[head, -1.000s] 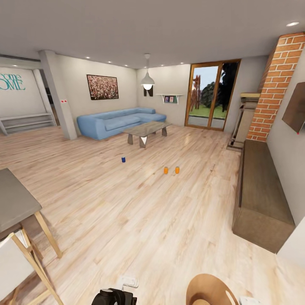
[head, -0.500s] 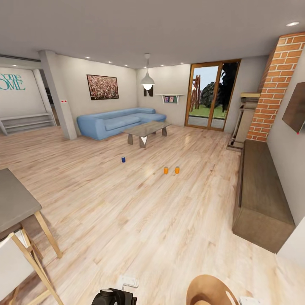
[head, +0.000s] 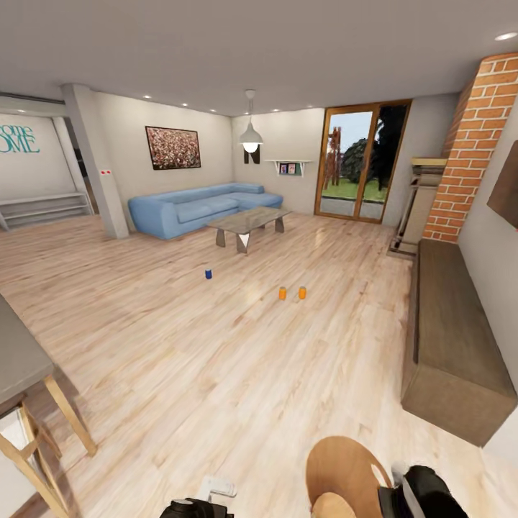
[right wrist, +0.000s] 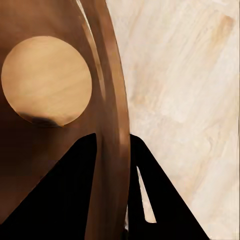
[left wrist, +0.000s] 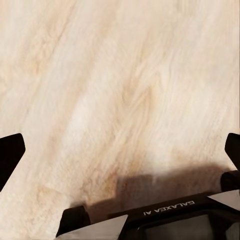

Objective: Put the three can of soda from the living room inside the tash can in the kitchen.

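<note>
Cans of soda, three, upright on the wood floor (head: 216,360) of the living room, well ahead of the robot: one blue can (head: 208,274) in front of the coffee table (head: 248,219), and two orange cans (head: 283,293) (head: 302,292) just beside each other, off to the blue one's right. Blue corner sofa (head: 194,207) behind the table along the far wall, under a crowd picture (head: 173,147); pendant lamp (head: 250,137) over the table; glazed door (head: 360,162) at the far wall; brick chimney (head: 475,144) at the right with a long dark bench (head: 450,338) below it. Grey tabletop on wooden legs (head: 21,360) at the head view's left edge. Tash can (head: 345,475), brown, tapered, at the head view's lower edge; the right wrist view looks into it, pale round bottom (right wrist: 46,81) visible, and the right gripper (right wrist: 112,165) has one dark finger inside the rim (right wrist: 114,100) and one outside, pinching the wall. Left gripper (left wrist: 120,155), over bare floor, fingers at opposite edges of the left wrist view, spread wide, nothing between them.
</note>
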You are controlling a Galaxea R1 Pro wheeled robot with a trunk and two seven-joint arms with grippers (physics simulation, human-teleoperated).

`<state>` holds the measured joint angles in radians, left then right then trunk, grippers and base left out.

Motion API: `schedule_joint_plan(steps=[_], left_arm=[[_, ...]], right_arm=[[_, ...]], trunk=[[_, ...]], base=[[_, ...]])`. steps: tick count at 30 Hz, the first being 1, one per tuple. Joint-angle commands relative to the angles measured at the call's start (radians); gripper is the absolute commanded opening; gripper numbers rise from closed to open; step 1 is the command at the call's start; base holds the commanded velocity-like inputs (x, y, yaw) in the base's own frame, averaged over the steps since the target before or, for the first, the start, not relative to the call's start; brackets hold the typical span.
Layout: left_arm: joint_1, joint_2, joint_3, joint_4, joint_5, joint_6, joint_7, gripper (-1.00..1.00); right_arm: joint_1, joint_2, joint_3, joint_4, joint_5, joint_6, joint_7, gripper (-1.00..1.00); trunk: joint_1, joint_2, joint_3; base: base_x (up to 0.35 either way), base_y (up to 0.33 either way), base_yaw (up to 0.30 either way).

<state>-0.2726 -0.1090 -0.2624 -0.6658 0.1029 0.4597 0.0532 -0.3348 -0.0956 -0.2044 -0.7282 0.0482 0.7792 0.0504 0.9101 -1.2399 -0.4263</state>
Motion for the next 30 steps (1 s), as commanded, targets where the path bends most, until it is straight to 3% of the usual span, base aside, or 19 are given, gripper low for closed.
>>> schedule_joint_plan(steps=[1, 7, 9, 15, 20, 30], left_arm=[[0.0, 0.0, 0.0, 0.013, 0.001, -0.002, 0.0, 1.0], [-0.003, -0.003, 0.0, 0.081, 0.003, -0.046, 0.0, 1.0], [-0.003, -0.005, 0.0, 0.091, 0.003, -0.057, -0.001, 1.0], [-0.004, -0.008, 0.0, 0.096, 0.003, -0.064, -0.001, 1.0], [-0.005, -0.012, 0.0, 0.097, 0.002, -0.078, -0.001, 1.0], [-0.005, -0.015, 0.0, 0.098, 0.001, -0.091, -0.001, 1.0]], right_arm=[[-0.012, -0.003, 0.0, -0.462, -0.009, 0.268, 0.005, -1.0], [-0.062, -0.024, -0.001, -0.455, 0.016, 0.268, 0.002, -1.0], [-0.09, -0.029, -0.002, -0.452, 0.053, 0.268, 0.002, -1.0], [-0.123, -0.049, -0.011, -0.443, 0.113, 0.268, 0.004, -1.0], [-0.128, -0.071, -0.015, -0.442, 0.122, 0.268, 0.009, -1.0], [-0.13, -0.076, -0.015, -0.444, 0.122, 0.268, 0.009, -1.0]], trunk=[[0.0, 0.0, 0.0], [0.0, 0.0, 0.0], [0.0, 0.0, 0.0], [0.0, 0.0, 0.0], [0.0, 0.0, 0.0], [0.0, 0.0, 0.0]], base=[[0.342, 0.0, 0.0], [0.345, 0.0, 0.0], [0.347, -0.003, 0.0], [0.328, -0.081, 0.0], [0.3, -0.159, 0.0], [0.295, -0.172, 0.0]])
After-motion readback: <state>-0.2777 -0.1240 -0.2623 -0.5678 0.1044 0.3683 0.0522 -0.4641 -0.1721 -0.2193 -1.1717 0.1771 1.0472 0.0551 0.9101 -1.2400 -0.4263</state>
